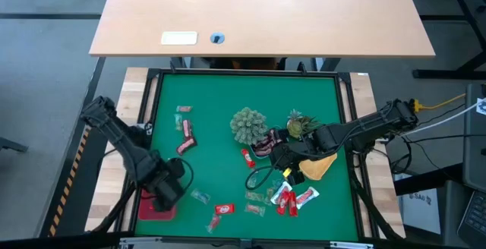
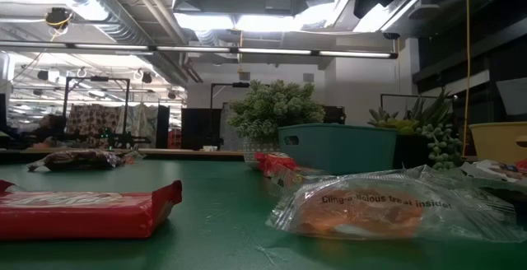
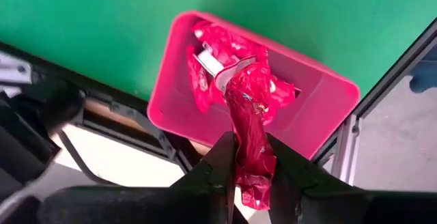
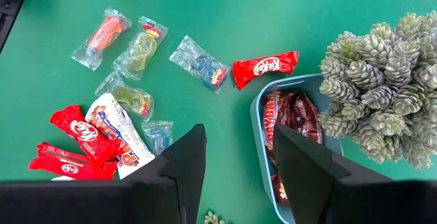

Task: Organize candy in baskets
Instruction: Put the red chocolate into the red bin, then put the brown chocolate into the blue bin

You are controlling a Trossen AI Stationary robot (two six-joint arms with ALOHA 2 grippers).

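The left tool (image 3: 249, 157), clenched on a red-wrapped candy (image 3: 249, 115), hung over the red basket (image 3: 328, 108); release seemed next. The right tool (image 4: 239, 159) hovered released above the blue basket (image 4: 258, 125).

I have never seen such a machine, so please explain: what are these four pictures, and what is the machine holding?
It is a robot with two dark arms at a green table. One camera looks down from above, one looks level across the table, and one sits on each wrist. The left gripper pinches a red wrapped candy in its fingers above the red basket, which already holds red candy. The right gripper hangs open, holding nothing, beside the blue basket of brown candy. Loose candy and green plant ornaments lie around.
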